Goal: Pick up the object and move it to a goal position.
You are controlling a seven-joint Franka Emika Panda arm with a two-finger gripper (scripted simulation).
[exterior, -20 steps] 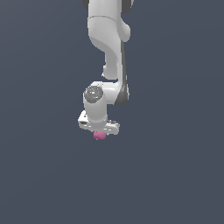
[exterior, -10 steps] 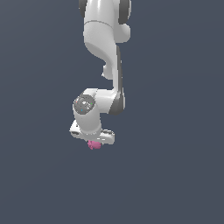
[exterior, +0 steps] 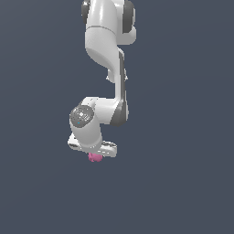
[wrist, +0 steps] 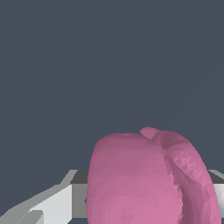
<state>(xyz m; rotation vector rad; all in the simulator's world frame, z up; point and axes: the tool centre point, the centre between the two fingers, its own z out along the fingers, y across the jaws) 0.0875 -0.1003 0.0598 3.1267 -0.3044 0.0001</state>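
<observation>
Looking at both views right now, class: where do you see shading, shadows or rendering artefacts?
Exterior view: flat, even backdrop, no cast shadows, soft shading on the white arm. Wrist view: the pink object fills the foreground, its surface visibly faceted, one side darker.

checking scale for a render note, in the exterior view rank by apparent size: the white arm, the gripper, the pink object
1. White arm, by far the largest, spanning from the top edge down to mid-frame.
2. Gripper, the flat white block at the arm's lower end.
3. Pink object, a tiny lump peeking out beneath the gripper, partly hidden.
</observation>
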